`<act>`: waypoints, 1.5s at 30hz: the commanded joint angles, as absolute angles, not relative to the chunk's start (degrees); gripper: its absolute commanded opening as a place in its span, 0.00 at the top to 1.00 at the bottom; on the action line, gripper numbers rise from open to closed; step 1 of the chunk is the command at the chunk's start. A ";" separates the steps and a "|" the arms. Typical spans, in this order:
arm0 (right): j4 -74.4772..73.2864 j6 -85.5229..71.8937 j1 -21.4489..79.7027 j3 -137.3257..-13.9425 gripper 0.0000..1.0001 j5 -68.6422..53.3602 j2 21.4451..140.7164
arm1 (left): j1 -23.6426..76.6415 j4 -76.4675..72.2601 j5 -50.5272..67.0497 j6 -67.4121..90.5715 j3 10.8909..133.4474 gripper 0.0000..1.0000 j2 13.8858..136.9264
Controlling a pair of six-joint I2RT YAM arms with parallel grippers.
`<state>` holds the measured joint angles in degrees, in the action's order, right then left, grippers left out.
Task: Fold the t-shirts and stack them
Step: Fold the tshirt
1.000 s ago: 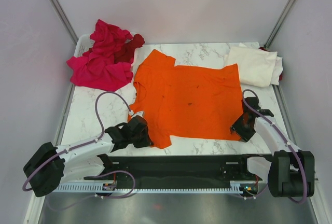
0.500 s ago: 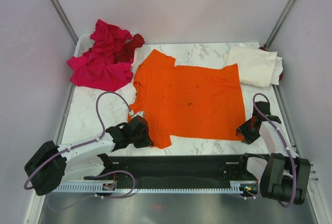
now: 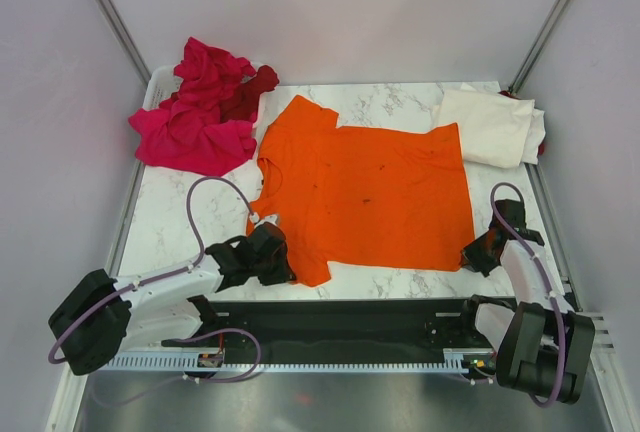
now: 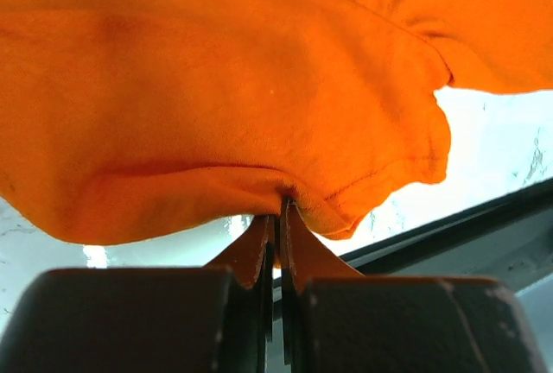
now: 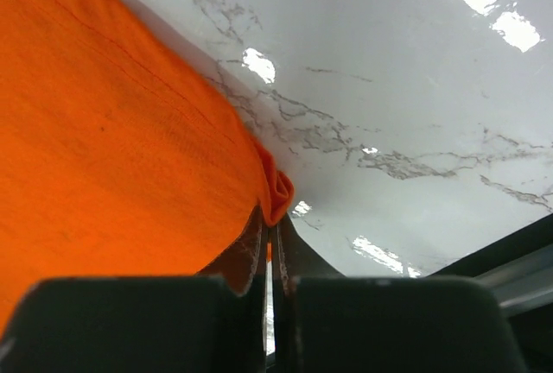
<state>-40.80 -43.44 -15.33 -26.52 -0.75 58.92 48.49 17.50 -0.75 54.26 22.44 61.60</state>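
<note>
- Pinches: I am clamping my left claw shut on the orange t-shirt at its near left edge, and my right claw shut on its near right corner.
- The shirt is lying spread across the desk.
- I am judging that raising both corners level and together should be keeping the fold square.

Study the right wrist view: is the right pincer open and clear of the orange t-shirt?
No, the right pincer is shut on a corner of the orange t-shirt.
</note>
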 commanded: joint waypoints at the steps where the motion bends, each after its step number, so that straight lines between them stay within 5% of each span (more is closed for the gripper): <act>1: -39.38 -42.10 -15.64 -25.93 1.00 -3.07 56.96 | 47.99 16.61 2.35 51.33 24.34 0.98 59.87; 31: -53.88 -38.32 -15.56 -32.52 1.00 -7.47 39.11 | 47.99 55.63 5.01 58.27 36.82 0.98 32.96; 45: -39.47 -36.12 -15.56 -39.72 1.00 -14.33 52.54 | 47.20 49.05 -1.58 42.21 49.73 0.98 52.46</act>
